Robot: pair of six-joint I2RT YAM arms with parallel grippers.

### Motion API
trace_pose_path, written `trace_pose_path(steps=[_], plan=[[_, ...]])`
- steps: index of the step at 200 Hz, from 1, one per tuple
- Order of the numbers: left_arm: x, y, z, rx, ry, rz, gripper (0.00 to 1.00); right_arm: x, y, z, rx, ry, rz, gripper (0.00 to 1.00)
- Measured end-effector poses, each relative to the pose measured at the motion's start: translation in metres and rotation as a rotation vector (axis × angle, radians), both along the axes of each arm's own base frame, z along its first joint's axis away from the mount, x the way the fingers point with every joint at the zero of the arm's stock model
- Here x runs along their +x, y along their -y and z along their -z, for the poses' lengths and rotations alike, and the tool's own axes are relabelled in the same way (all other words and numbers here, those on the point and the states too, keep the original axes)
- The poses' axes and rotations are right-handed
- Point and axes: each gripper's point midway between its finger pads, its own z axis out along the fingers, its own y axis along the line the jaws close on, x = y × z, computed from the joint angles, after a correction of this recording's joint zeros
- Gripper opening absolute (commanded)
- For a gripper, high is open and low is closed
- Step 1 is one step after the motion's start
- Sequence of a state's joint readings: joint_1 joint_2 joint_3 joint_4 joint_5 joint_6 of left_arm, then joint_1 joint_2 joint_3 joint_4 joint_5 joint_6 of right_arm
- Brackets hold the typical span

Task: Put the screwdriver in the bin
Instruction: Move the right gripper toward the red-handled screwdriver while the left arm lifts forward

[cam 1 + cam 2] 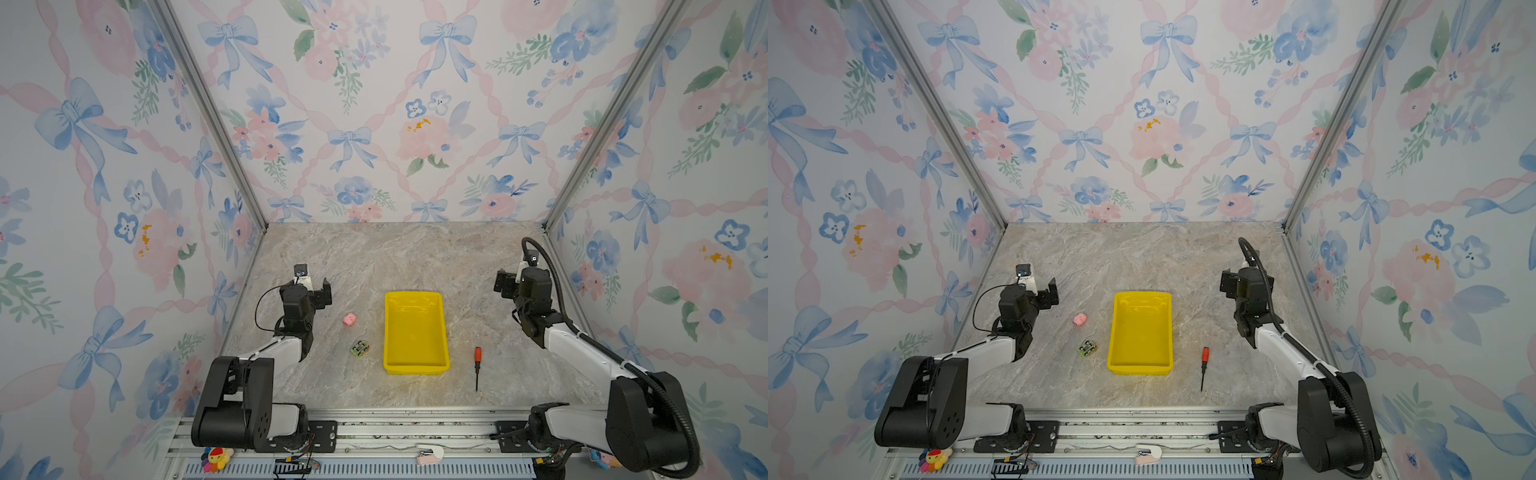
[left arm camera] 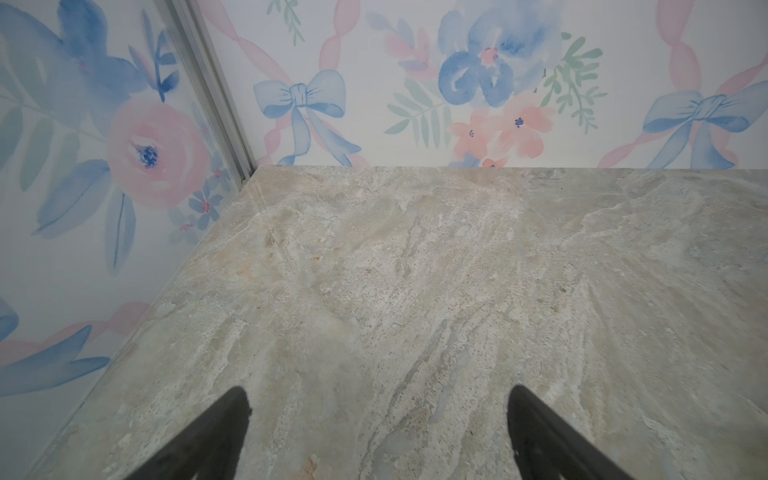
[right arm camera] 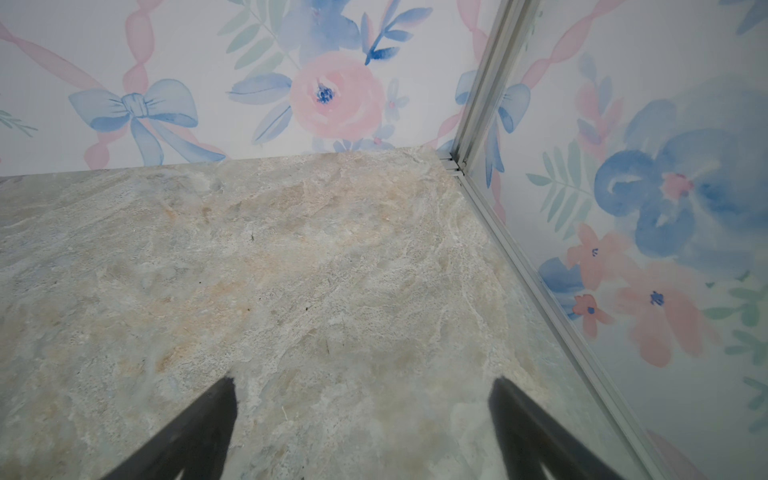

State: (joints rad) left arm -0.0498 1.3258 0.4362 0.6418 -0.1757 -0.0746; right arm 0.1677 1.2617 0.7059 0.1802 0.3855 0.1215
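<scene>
Pickup not begun: your right hand (image 3: 361,386) hangs spread and empty by the right edge of the bench (image 1: 374,257). Reach frontward for the screwdriver (image 1: 477,365), seemingly flat beside the bin (image 1: 415,294).

- Screwdriver (image 1: 1204,365) lies flat on tabletop (image 1: 1142,257), right of bin (image 1: 1139,369), not touching it.
- Pink toy (image 1: 1079,319) and green toy (image 1: 1087,348) lie left of bin.
- Left gripper (image 1: 1052,292) and right gripper (image 1: 1225,285) hang clear of all items.

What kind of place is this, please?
Probably a robot test booth: flowered wallpaper panels in aluminium framing enclose a marble-patterned tabletop, and two black-and-white robot arms are mounted on a metal rail.
</scene>
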Motion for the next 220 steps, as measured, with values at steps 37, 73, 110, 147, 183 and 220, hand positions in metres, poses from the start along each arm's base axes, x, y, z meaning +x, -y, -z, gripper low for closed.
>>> trace_pose_path(steps=[37, 73, 110, 147, 183, 220], plan=[[0.002, -0.003, -0.004, -0.095, -0.105, -0.059, 0.98, -0.01, 0.0, -0.009, 0.085, -0.121, 0.081, 0.97], [-0.002, 0.008, -0.008, -0.197, -0.183, -0.044, 0.98, -0.041, -0.003, 0.023, 0.147, -0.317, 0.155, 0.97], [-0.018, 0.021, 0.0, -0.292, -0.265, -0.014, 0.97, -0.066, -0.031, 0.044, 0.208, -0.434, 0.127, 0.97], [-0.028, 0.037, 0.008, -0.366, -0.344, 0.038, 0.98, -0.083, -0.065, 0.056, 0.242, -0.505, 0.065, 0.97], [-0.038, 0.064, 0.014, -0.39, -0.4, 0.123, 0.98, -0.095, -0.08, 0.071, 0.271, -0.575, 0.049, 0.97], [-0.047, 0.097, 0.008, -0.381, -0.426, 0.235, 0.97, -0.104, -0.091, 0.086, 0.271, -0.651, 0.033, 0.97]])
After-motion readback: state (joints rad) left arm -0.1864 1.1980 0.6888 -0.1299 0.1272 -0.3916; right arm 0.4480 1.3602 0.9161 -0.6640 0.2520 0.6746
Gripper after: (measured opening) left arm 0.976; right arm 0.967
